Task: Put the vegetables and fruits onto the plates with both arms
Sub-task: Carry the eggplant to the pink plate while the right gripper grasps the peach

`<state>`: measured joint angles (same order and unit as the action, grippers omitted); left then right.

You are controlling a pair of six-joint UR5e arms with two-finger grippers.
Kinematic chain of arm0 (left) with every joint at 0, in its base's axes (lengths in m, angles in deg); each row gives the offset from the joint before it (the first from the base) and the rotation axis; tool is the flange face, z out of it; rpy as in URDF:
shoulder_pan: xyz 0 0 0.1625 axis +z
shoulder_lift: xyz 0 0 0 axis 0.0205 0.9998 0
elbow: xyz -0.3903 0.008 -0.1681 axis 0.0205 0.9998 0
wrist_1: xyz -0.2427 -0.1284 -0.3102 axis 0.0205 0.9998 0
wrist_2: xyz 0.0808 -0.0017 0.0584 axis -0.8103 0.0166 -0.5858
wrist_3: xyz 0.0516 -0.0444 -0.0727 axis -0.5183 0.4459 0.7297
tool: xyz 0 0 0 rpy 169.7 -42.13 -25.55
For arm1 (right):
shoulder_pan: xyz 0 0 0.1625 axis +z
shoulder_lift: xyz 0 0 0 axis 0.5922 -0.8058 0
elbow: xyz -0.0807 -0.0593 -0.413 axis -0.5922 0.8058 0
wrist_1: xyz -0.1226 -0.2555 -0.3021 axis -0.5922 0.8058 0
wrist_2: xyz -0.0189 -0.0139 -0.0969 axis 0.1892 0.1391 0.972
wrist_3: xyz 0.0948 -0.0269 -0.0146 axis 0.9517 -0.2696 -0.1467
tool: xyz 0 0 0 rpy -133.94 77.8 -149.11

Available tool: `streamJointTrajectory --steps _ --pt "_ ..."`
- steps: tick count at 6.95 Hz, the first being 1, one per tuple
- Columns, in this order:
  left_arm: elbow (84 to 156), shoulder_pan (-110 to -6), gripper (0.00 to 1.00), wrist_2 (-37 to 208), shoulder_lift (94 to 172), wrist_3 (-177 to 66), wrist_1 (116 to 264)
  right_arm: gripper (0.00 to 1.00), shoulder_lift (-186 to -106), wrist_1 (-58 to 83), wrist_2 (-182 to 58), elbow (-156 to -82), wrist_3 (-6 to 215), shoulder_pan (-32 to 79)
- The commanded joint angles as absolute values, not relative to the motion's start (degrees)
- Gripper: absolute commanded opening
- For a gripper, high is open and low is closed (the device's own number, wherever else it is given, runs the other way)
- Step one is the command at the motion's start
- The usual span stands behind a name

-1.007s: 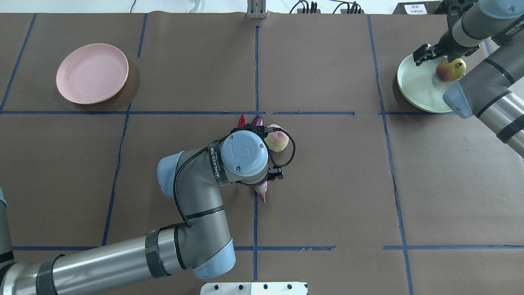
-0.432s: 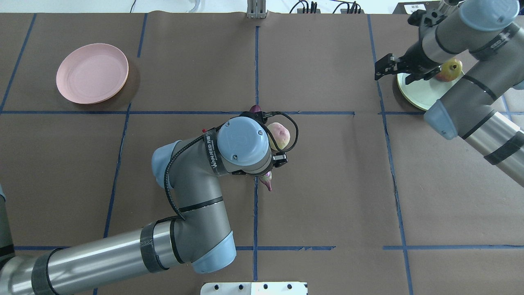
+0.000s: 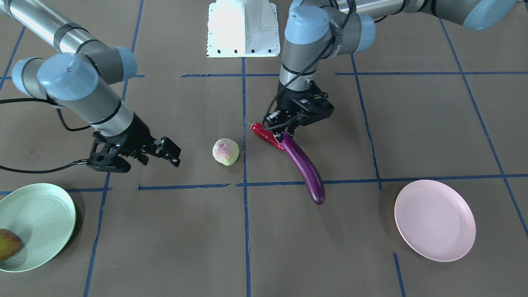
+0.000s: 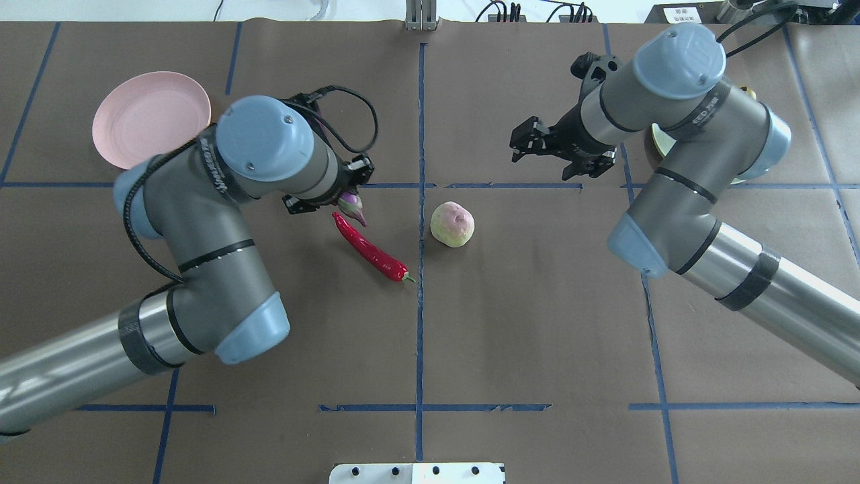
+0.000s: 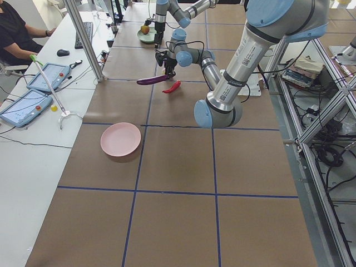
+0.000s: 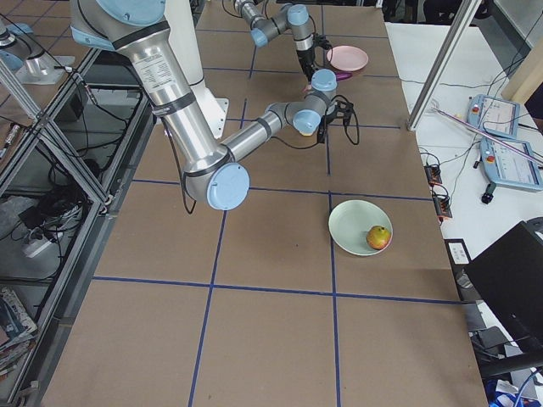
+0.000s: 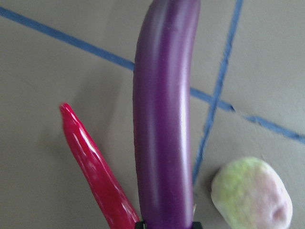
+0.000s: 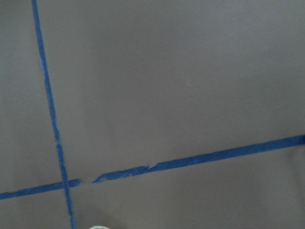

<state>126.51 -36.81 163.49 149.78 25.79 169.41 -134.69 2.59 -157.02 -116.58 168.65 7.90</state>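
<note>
The left gripper (image 3: 286,133) is clamped on the cap end of the eggplant (image 3: 304,167). The purple body sticks out from the fingers toward the pink plate (image 3: 433,220). The eggplant's tip lies just past a blue tape line (image 3: 350,180) and is clearly apart from the plate's rim. From the table's left end the eggplant looks raised and nearly level, though I cannot tell for sure that its tip clears the table (image 4: 537,302). The chili (image 4: 369,249) lies flat on the table with one end right by the gripped cap, and I cannot tell whether the two touch. In the left wrist view it lies close alongside the eggplant. The pale green fruit (image 4: 452,224) sits on the table just across the centre line from the chili, apart from both grippers. The right gripper (image 4: 523,142) hangs over bare table with its fingers spread and nothing between them. It is near the green fruit, on the side away from the robot and toward the robot's right, and does not touch it. The mint green plate (image 3: 37,222) lies at the robot's far right, well away from that gripper. The red-yellow fruit (image 3: 8,244) rests on the plate near its rim.
</note>
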Motion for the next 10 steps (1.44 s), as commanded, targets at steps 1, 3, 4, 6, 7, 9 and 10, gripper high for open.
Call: streamJointTrajectory --steps 1,3,4,6,7,9,10 --pt "124.53 -47.39 0.0 163.78 143.04 19.24 169.74 1.0 -131.49 2.66 -150.04 -116.7 176.74 0.63" --pt "112.11 -52.6 0.07 163.78 142.48 9.8 172.96 1.0 -128.34 7.19 -144.69 -116.17 178.86 -3.95" --pt "103.33 -55.83 0.39 163.95 143.09 7.25 181.69 1.0 -125.71 12.97 -142.05 -116.08 178.87 -5.54" --pt "99.37 -56.39 1.0 163.96 143.62 4.32 184.5 1.0 -124.89 14.44 -140.97 -114.43 179.31 -5.9" --pt "99.37 -56.39 1.0 163.96 143.62 4.32 184.59 1.0 -124.72 14.44 -138.96 -112.5 179.22 -5.99" --pt "99.46 -56.39 1.0 163.87 143.97 4.41 184.94 1.0 -122.96 16.09 -136.92 -108.62 179.22 -6.95" --pt "99.64 -56.39 1.0 163.95 144.06 4.41 185.03 1.0 -122.96 16.19 -136.83 -108.44 179.22 -7.13"
